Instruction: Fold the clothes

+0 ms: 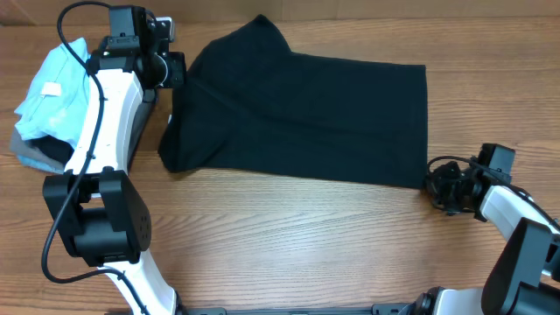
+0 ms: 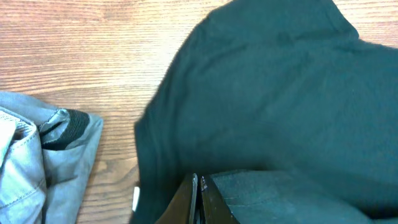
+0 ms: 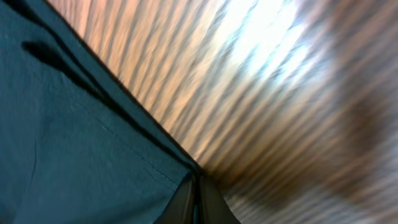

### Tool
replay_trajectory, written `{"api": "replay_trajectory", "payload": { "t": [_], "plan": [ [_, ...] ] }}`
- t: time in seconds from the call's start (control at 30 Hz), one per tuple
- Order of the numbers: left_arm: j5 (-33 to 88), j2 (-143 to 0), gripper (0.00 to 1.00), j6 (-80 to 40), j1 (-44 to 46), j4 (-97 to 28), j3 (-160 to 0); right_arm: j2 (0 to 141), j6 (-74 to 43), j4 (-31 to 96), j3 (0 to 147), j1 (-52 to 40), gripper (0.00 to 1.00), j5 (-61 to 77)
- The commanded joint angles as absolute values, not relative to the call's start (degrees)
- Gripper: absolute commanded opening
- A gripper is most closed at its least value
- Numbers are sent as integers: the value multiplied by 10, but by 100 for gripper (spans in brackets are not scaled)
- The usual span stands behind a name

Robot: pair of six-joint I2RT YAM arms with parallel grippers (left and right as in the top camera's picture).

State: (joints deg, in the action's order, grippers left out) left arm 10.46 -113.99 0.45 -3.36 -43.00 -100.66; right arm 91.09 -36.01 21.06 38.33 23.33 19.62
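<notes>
The left hand [image 2: 197,186] fills the bottom edge of its own wrist view, its two dark fingers pressed tight together with black cloth gathered at their tips; it grips the left edge of the plain black short-sleeved cotton T-shirt [image 1: 306,114]; a small white square tag [image 2: 136,199] shows on that edge, just beside the fingers. The right hand [image 3: 196,186] is likewise closed to a narrow slit; the stitched hem corner of the T-shirt runs straight into its fingertips, so it pinches that corner; the rest of that wrist view is blurred. From overhead, the T-shirt lies spread on the light wooden desk [image 1: 289,245], across the middle and towards the far side; one sleeve points to the far edge, and the straight hem faces the right arm; the left hand sits at its far left edge and the right hand at its near right corner. A crumpled light blue shirt [image 1: 52,87] lies at the far left of the desk, partly under the white left arm; it rests on a folded grey garment [image 2: 37,162], which lies near the T-shirt but apart from it, with bare wood between.
</notes>
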Motion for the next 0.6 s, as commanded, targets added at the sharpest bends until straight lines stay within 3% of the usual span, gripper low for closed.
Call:
{"api": "replay_trajectory", "payload": {
  "t": [0.0,0.1,0.13,0.2,0.23,0.4,0.57],
  "plan": [
    [94,-1135,4,13,-29,-412,-1014,907,-361,215,387,252,4,135],
    [86,-1147,7,13,-22,-397,-1014,907,-361,215,387,252,4,135],
    [84,-1150,14,13,-19,-392,-1014,907,-361,215,387,252,4,135],
    [84,-1160,40,10,-13,-382,-1014,907,-361,215,387,252,4,135],
    [83,-1166,47,8,-10,-380,-1014,907,-361,215,387,252,4,135],
    [64,-1167,55,9,-11,-420,-1014,907,-361,218,387,252,4,135],
    [104,-1167,56,25,-16,-559,-1014,907,-361,222,387,252,4,135]
  ]
}}
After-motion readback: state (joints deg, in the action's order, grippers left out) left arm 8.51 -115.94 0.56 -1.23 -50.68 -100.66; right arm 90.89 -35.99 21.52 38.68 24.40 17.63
